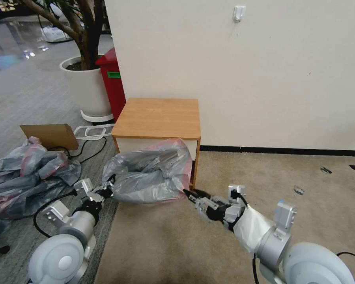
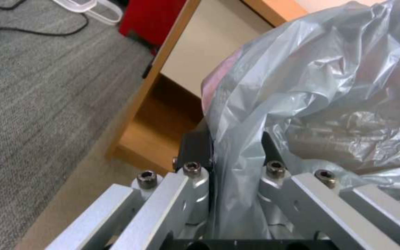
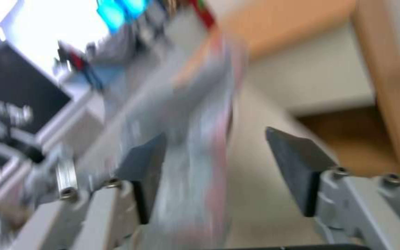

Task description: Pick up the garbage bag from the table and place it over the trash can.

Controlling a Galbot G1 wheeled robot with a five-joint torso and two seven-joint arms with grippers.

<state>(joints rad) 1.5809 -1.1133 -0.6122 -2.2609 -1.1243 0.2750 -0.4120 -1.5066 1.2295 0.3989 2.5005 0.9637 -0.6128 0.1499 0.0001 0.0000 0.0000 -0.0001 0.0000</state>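
The thin, wrinkly grey translucent plastic garbage bag (image 1: 152, 173) with its pink-red rim hangs open-mouthed in the air between the two grippers, in front of the white drawer front of the small light-brown wooden bench (image 1: 157, 117). The left gripper (image 1: 108, 186) has its fingers (image 2: 195, 147) pinching a fold of the bag's edge, plastic bunched between the dark pads. The right gripper (image 1: 190, 195) meets the bag's opposite edge; its fingers (image 3: 297, 161) stand spread, with the pink-edged plastic lying against one pad and apart from the other. Beyond the left fingers, a heap of grey and pink plastic sheeting (image 1: 27, 173) lies on the grey carpet.
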